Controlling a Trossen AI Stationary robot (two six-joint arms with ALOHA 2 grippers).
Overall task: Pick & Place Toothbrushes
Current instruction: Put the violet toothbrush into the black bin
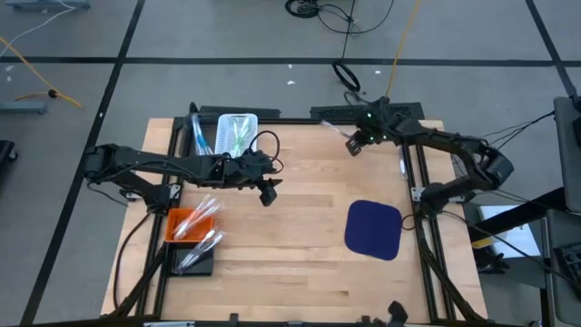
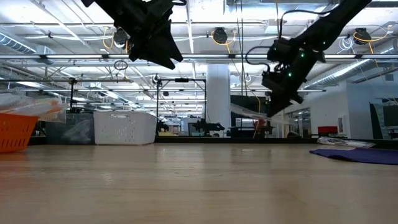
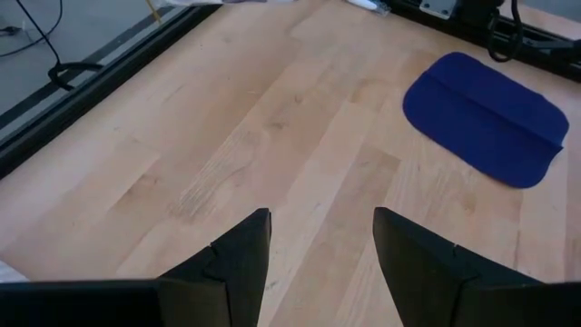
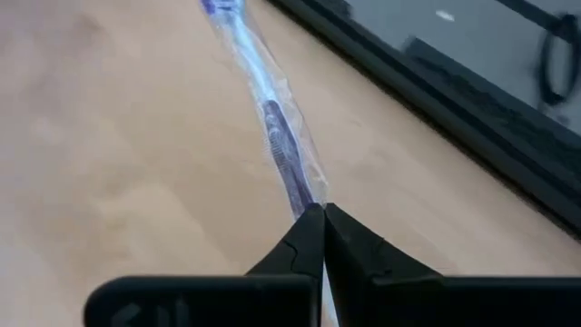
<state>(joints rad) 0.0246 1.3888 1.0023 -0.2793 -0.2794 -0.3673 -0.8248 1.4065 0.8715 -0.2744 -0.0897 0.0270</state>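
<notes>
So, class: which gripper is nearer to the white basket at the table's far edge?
Left. The left gripper hovers open just in front of the white basket, slightly to its right. The right gripper, shut on a wrapped toothbrush, is farther off toward the right side.

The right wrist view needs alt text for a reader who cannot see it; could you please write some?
The right pincer is shut on the end of a blue toothbrush in clear wrapping, which stretches away from it above the wooden table. The table's dark frame rail runs alongside.
</notes>
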